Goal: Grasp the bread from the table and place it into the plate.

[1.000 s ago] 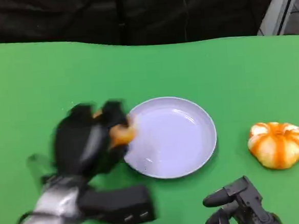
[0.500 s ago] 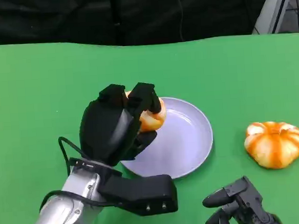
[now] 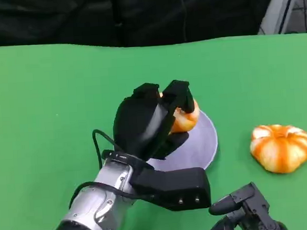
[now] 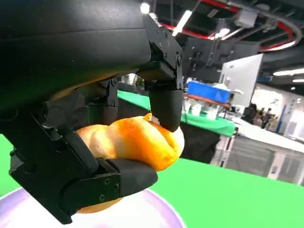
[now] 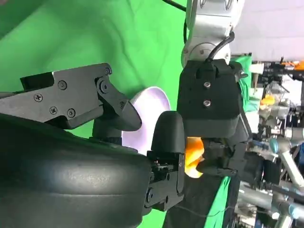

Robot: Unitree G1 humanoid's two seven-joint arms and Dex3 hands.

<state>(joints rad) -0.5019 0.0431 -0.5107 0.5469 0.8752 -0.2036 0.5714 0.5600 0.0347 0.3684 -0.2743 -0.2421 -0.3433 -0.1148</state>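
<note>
My left hand (image 3: 151, 123) holds a golden-orange bread roll (image 3: 184, 118) above the pale lavender plate (image 3: 203, 145), over its middle. The left wrist view shows the bread (image 4: 133, 140) pinched between the black fingers (image 4: 164, 102) and thumb, with the plate (image 4: 142, 216) just beneath. My right hand (image 3: 247, 211) hovers near the table's front edge, fingers apart and holding nothing. From the right wrist view I see my right hand (image 5: 114, 142) in front, and beyond it the left hand (image 5: 213, 118) with the bread (image 5: 194, 156) over the plate (image 5: 145, 118).
An orange-and-white pumpkin-shaped object (image 3: 279, 147) lies right of the plate. The green table (image 3: 47, 101) spreads wide to the left and back. Its far edge meets a dark backdrop.
My left hand has carried the bread rightward and farther in, from the plate's left rim to over its middle. The right hand has stayed put.
</note>
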